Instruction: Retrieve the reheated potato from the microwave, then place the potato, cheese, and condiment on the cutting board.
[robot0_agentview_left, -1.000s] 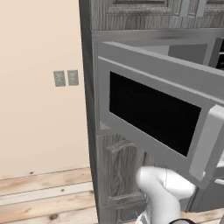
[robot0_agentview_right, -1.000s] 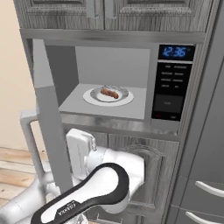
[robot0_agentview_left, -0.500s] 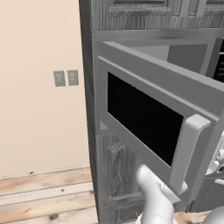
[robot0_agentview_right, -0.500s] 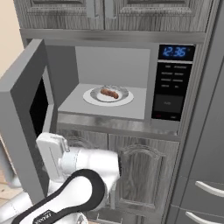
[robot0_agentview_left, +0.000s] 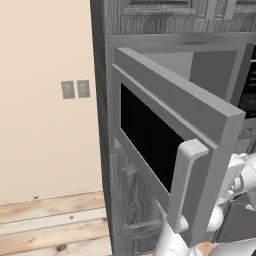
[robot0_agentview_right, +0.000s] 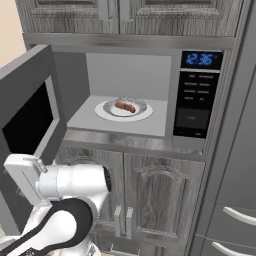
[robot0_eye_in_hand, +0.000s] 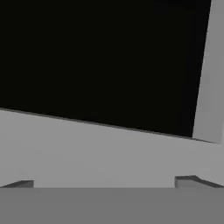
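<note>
While the microwave (robot0_agentview_right: 150, 90) stands with its door (robot0_agentview_right: 30, 115) swung wide, I list my views from left to right.

Item: wall plates (robot0_agentview_left: 75, 89), a pair, at 9 o'clock in the left base view, on the cream wall.

Item: door, grey with dark window, at 9 o'clock in the right base view; its pale bar handle (robot0_agentview_left: 182, 185) sits at 4 o'clock in the left base view.

Item: hand (robot0_eye_in_hand: 111, 183), pressed close to the door's inner face, both finger tips (robot0_eye_in_hand: 192, 181) spread wide at 6 o'clock in the hand view, grasping nothing; the dark window fills the upper part, from 9 through 12 to 2 o'clock.

Item: potato (robot0_agentview_right: 125, 106), a small brownish oval, lying on a white plate (robot0_agentview_right: 102, 112) on the microwave floor, near 12 o'clock of centre in the right base view.

Item: control panel (robot0_agentview_right: 197, 100), dark, blue clock digits on top, at 2 o'clock.

Item: grey cabinet doors (robot0_agentview_right: 160, 195) below the microwave, at 5 o'clock.
</note>
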